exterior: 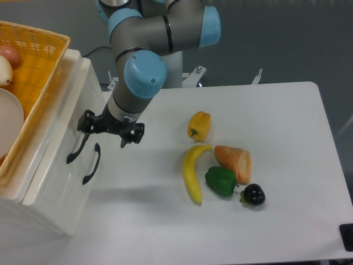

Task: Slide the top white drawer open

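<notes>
The white cabinet stands at the left, its front facing right. The top white drawer (59,137) is pushed in, and its black curved handle (74,150) runs down its face. My gripper (105,136) hangs open just right of the cabinet front. Its finger nearer the cabinet sits at the handle's upper end, and whether it touches the handle cannot be told. The other finger (131,134) is over the table. Nothing lies between the fingers.
The lower drawer (66,190) has an identical handle (91,164). A yellow wicker basket (36,61) sits on the cabinet. On the table lie a yellow pepper (199,125), banana (193,174), bread (234,163), green pepper (221,181) and a dark fruit (253,194).
</notes>
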`<control>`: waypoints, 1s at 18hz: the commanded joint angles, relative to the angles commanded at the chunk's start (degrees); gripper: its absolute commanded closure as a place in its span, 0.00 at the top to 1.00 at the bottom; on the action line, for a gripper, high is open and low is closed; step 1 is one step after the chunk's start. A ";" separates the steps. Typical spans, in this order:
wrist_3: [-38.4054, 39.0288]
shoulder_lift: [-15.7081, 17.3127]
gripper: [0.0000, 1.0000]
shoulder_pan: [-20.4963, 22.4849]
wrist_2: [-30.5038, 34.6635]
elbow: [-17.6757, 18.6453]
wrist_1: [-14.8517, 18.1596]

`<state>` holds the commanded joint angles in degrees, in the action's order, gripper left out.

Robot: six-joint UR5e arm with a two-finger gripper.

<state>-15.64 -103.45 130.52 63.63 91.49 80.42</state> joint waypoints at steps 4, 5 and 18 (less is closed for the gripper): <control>-0.26 0.09 1.00 -0.09 -0.09 0.00 -0.18; -0.26 0.09 1.00 -0.35 -0.09 0.00 -0.18; -0.44 -0.62 1.00 -0.88 0.18 -0.09 -0.26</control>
<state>-16.08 -104.06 129.64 63.81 91.41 80.16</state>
